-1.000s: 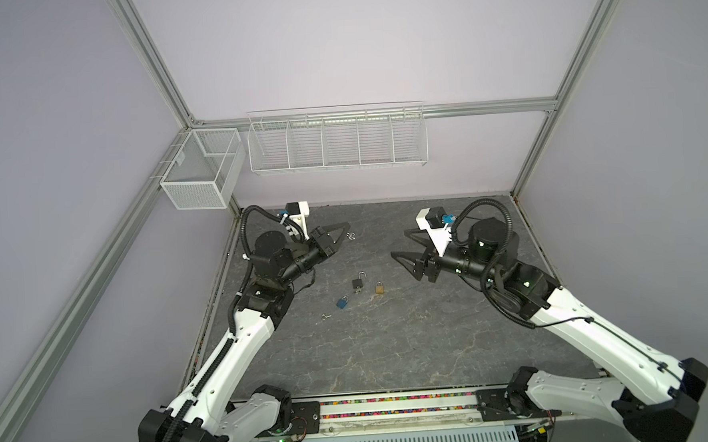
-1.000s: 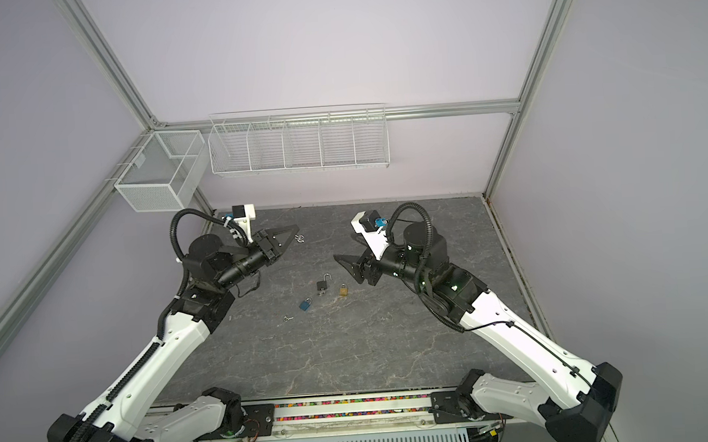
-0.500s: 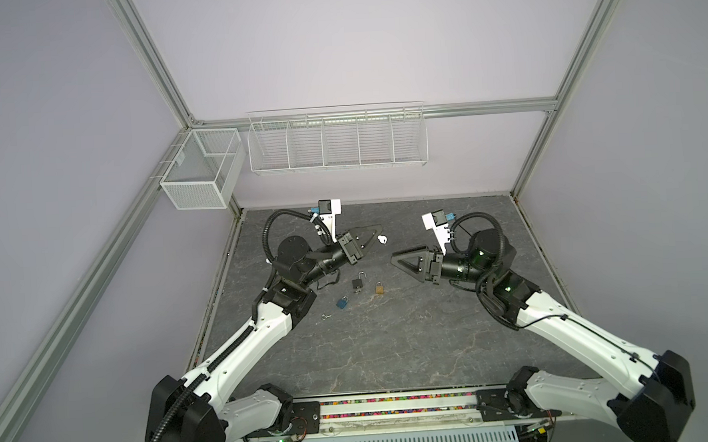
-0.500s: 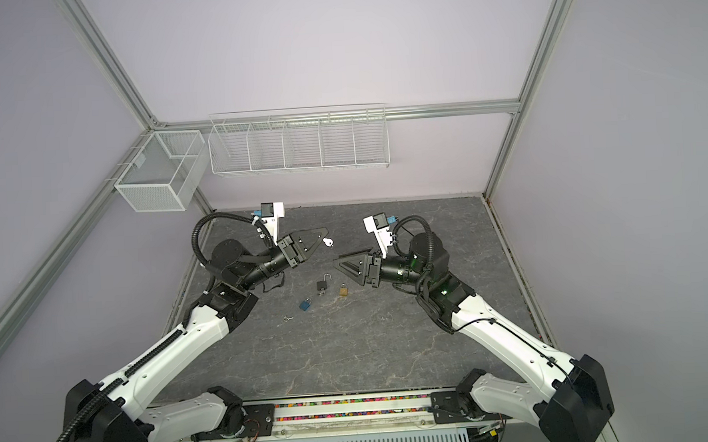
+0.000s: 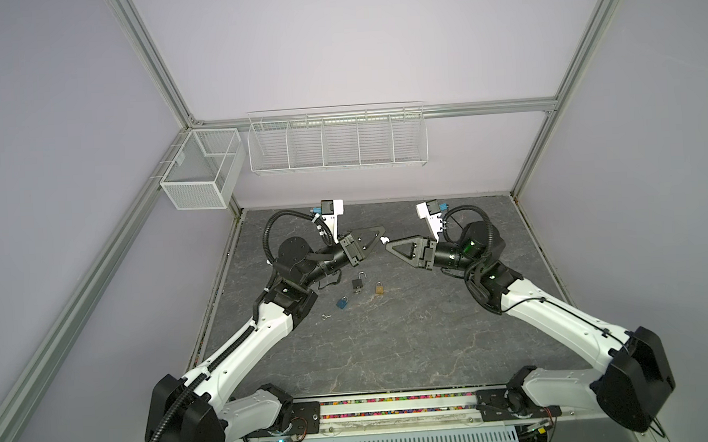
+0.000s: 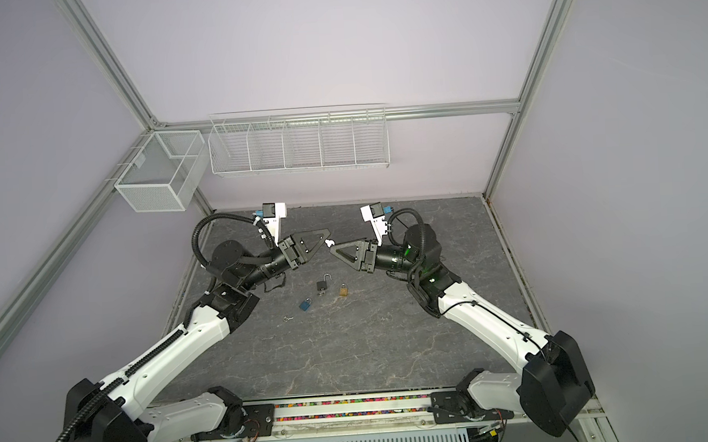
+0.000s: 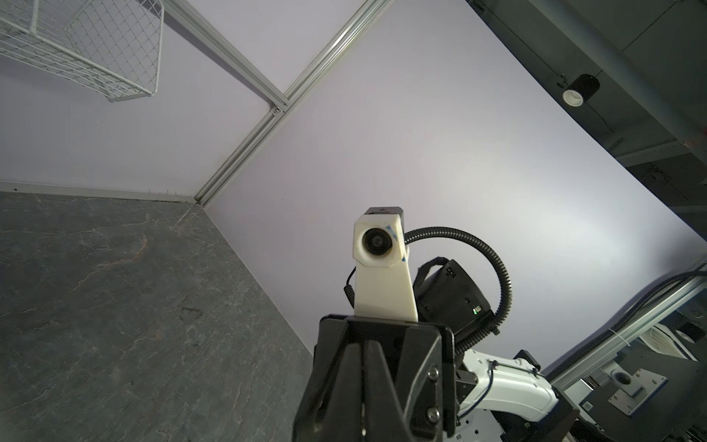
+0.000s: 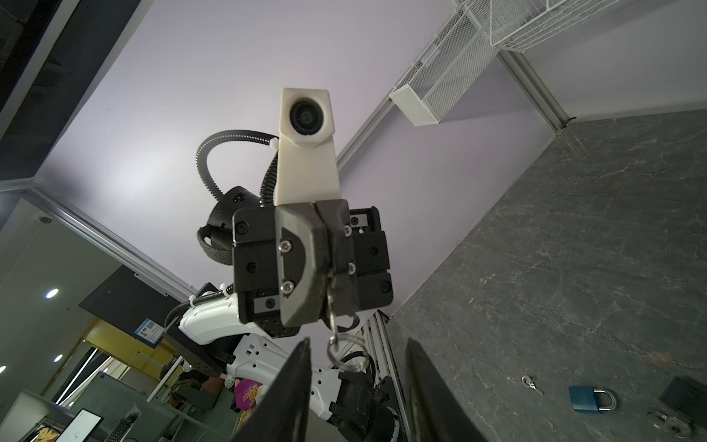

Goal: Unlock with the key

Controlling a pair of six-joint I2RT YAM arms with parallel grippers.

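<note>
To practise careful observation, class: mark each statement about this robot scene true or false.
1. The left gripper is shut on a key. True.
2. The right gripper grips the key. False: its jaws stand open and hold nothing.
3. Three locks lie on the table: blue lock, black lock, brass lock. True.
4. The blue lock hangs in a wire basket. False: it lies on the table.

Soft, even light; bowed edges
</note>
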